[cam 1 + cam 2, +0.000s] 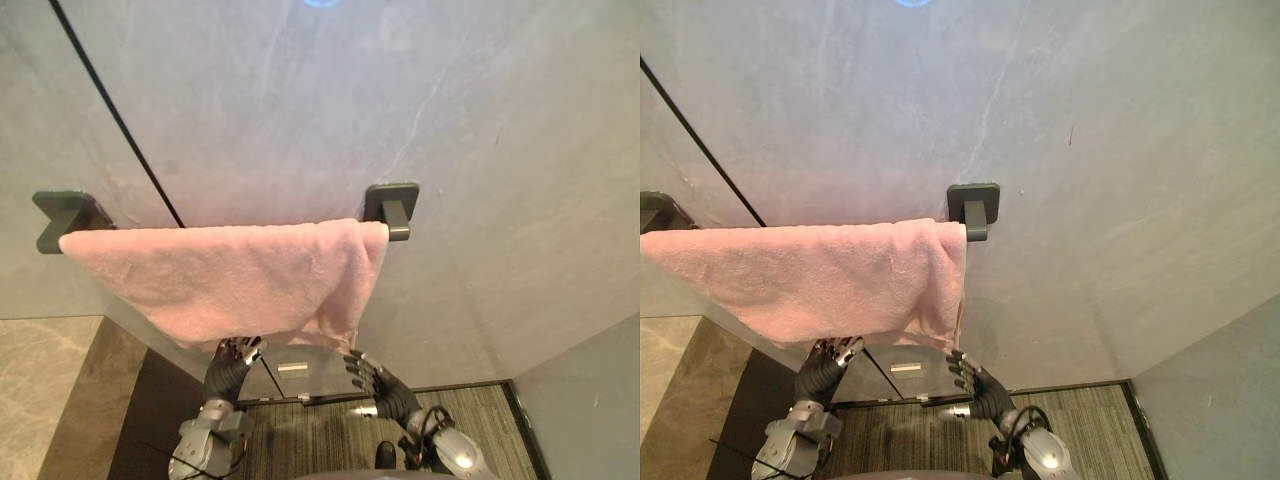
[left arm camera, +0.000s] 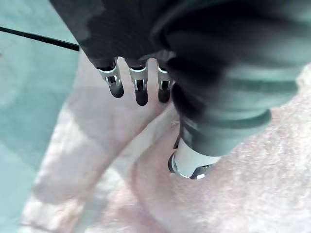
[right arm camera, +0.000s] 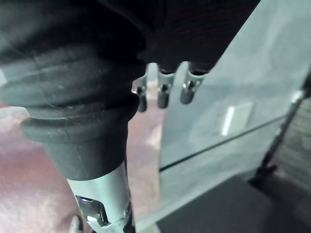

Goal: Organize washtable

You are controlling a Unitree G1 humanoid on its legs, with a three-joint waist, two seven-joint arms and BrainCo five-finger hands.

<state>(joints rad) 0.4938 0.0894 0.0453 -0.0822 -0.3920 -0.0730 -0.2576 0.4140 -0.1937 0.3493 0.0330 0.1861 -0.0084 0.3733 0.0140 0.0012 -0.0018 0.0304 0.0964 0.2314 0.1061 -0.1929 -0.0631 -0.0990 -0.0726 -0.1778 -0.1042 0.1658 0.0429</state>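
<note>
Far left, fixed to a grey veined wall (image 1: 480,150): a dark square bracket (image 1: 62,215); above it, a thin black line (image 1: 110,110) slanting down the wall to the cloth's top edge.

Slung from that bracket rightward: a pale pink towel (image 1: 220,275), soft and nubbly, doubled over, front layer against back layer; spans the whole gap between the two wall fittings; lies flat and level along the top; sags deeper toward the right; ends in a loose fold, lowest corner near the right side.

Just under the bottom hem, left of middle: the left hand (image 1: 236,355), raised from below; fingertips at the hem, partly hidden by it; in the left wrist view, fingers (image 2: 141,92) loosely extended side by side, clamped on nothing, pink pile close beyond them.

Further right, below the towel's lowest corner and apart from it: the right hand (image 1: 365,372), fingers spread and gently bent, holding nothing; in the right wrist view, fingers (image 3: 163,97) pointing toward the pink cloth, beside the grey wall (image 3: 218,121).

At the towel's upper right end: the second dark bracket (image 1: 392,205).

Low down, beneath both hands: a grey striped mat (image 1: 320,435).
</note>
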